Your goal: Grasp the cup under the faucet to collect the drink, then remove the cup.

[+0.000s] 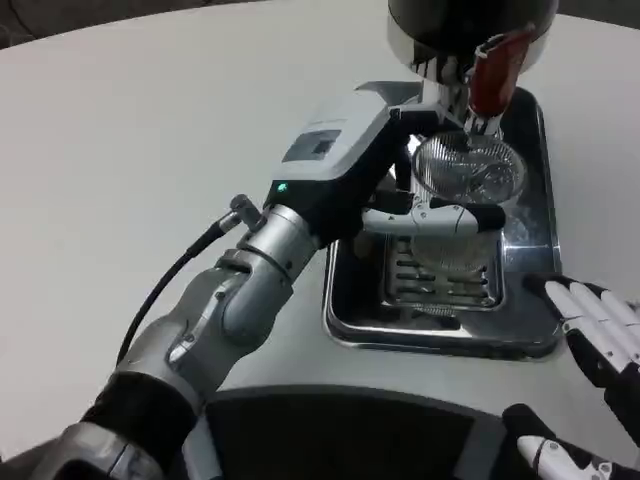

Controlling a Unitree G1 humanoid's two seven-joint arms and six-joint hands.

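While left hand (400, 200) fingers (450, 217) hold one clear cup (468, 180), seemingly under one faucet (492, 75), right hand (600, 330) fingers spread wide.

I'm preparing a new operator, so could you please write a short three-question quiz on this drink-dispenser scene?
1. True or false: the left robot hand holds the clear cup.
2. What is the cup held above? A) bare table B) the grate in the metal tray C) a plate
3. Fill in: the faucet lever above the cup is ____ in colour.

Key: 1 true; 2 B; 3 red. The right robot hand lies open beside the tray.
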